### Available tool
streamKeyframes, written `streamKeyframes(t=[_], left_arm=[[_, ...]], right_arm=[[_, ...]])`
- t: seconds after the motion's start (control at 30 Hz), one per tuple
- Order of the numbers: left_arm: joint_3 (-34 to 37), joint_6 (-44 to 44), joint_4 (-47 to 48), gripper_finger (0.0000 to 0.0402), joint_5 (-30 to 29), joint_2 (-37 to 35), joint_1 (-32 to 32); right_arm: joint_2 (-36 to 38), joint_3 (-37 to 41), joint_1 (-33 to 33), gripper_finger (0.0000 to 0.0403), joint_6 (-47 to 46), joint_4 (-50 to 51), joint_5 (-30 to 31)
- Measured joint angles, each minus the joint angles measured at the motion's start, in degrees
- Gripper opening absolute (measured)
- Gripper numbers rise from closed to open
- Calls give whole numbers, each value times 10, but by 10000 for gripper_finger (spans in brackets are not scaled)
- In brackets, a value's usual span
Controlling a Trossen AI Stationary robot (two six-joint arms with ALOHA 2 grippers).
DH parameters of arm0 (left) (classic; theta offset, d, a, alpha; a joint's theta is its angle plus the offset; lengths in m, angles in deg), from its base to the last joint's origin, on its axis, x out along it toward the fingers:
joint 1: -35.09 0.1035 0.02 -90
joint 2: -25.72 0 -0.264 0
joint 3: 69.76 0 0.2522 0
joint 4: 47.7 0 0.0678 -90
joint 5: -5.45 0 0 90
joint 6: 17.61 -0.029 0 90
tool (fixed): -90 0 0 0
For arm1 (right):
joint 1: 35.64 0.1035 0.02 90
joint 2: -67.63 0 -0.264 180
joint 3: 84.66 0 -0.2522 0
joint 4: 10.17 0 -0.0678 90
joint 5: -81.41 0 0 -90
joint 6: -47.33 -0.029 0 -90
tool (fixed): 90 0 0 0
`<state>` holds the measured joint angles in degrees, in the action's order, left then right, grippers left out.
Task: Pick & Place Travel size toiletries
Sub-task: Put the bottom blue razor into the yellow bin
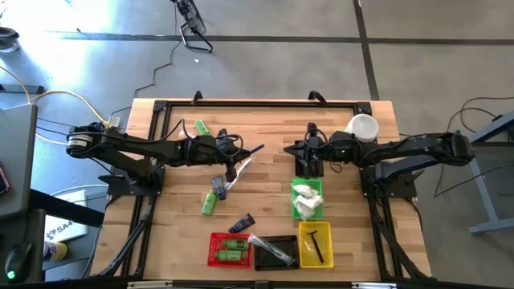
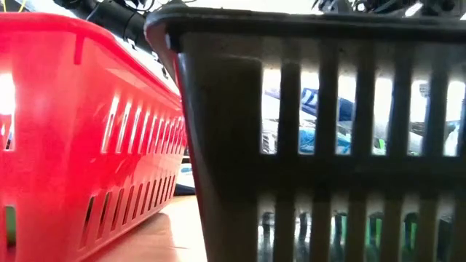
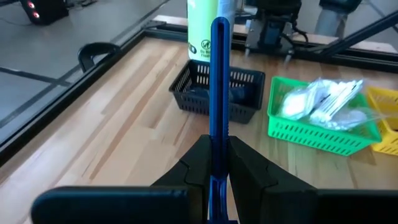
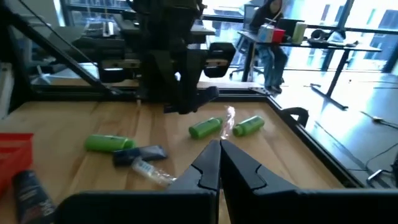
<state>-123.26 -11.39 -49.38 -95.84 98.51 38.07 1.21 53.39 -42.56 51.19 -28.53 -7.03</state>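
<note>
- Looking down from the high view first: the left gripper point(image 1: 233, 160) hangs mid-table with a thin item sticking out from between its fingers, so I'd call this the carry step. Loose green bottles point(image 1: 210, 202) and a navy tube point(image 1: 242, 222) lie near it. The right gripper point(image 1: 310, 149) is on the move right at the far end of the green basket point(image 1: 308, 210), by the white cup point(image 1: 363, 127).
- Low view: just the red basket point(image 2: 87, 124) and black basket point(image 2: 306, 145) walls up close. No readable writing.
- Left wrist view: fingers pinched nearly shut on a thin blue stick point(image 3: 219, 87), maybe a toothbrush handle, running straight out past the tips. Ahead sits a black mesh basket point(image 3: 217, 93). Next move probably needs lining up with the right gripper, then letting go. A pale green bottle point(image 3: 202, 28) shows symbols only, nothing legible.
- Right wrist view: fingers point(image 4: 233, 163) fully closed on nothing; green bottles point(image 4: 205, 128) lie well beyond the tips.
</note>
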Motion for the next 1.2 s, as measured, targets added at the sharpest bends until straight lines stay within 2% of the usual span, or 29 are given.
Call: streamKeyframes(t=[0.13, 0.23, 0.43, 0.63, 0.7, 0.97, 1.2], left_arm=[[0, -4, -11, 38, 11, 0, 0], [0, -12, -15, 38, 26, 0, 0], [0, -15, -15, 38, 29, 0, 0], [0, -17, -20, 38, 33, 0, 0], [0, -17, -27, 38, 40, 0, 0], [-1, -17, -44, 38, 63, 4, 0], [-1, -19, -35, 38, 63, 4, 0]], right_arm=[[-58, 0, 0, 7, 5, -80, 12], [-100, 0, 0, 30, 4, -143, 8], [-155, -13, -2, 119, -14, -196, -16], [-196, -52, -18, 201, -80, -193, -114], [-215, -65, -19, 215, -87, -192, -121], [-293, -119, -15, 215, -88, -200, -136], [-306, -136, -8, 194, -87, -203, -139]])
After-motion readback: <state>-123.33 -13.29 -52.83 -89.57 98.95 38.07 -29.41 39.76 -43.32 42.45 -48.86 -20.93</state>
